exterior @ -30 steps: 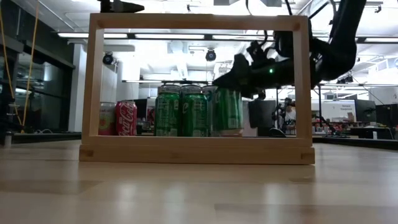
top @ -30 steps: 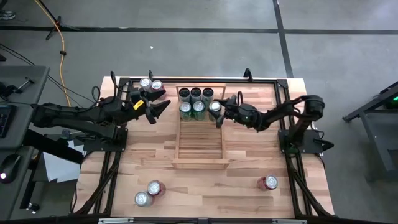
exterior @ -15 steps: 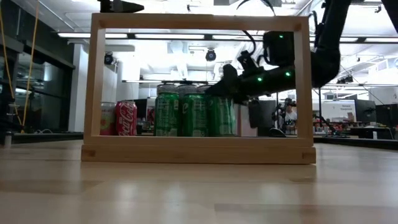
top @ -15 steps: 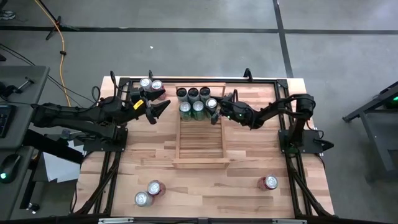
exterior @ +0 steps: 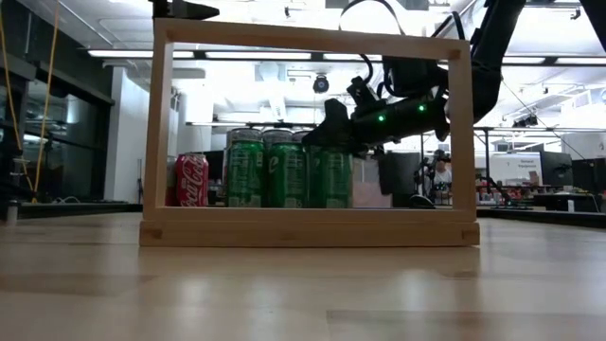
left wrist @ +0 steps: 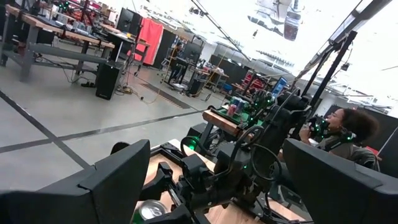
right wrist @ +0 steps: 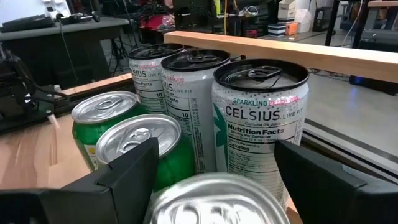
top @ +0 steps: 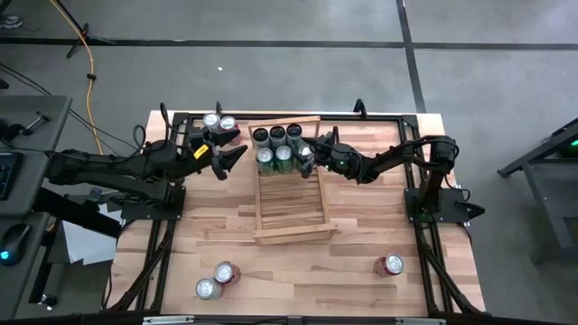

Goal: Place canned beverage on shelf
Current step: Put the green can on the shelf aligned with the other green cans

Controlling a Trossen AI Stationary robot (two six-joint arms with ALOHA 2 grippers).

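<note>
A green beverage can is being let go by the right end effector, whose fingers are opening on either side of it; its silver top fills the near edge of the right wrist view between the two dark fingers. The can is positioned inside the shelf, at the far end, as the third can of the second row, beside two other green cans. Behind these, three tall Celsius cans are lined up against the shelf's far end bar. In the low view, this can is seen upright through the shelf's wooden end frame, level with its green neighbours, with the right end effector's fingers opening around it near the top.

The shelf is seen lying slightly skewed on the counter, its near end turned a little toward the right side.

The left end effector is held above the counter just left of the shelf, with its fingers apart and nothing between them, near two cans standing at the far left corner. A red Coca-Cola can is seen in the low view to the left of the green ones.

Nearer the front edge, a pair of cans is placed on the left and a single red can on the right, all well apart from the shelf.

In the left wrist view, a person is seen beyond the counter.
</note>
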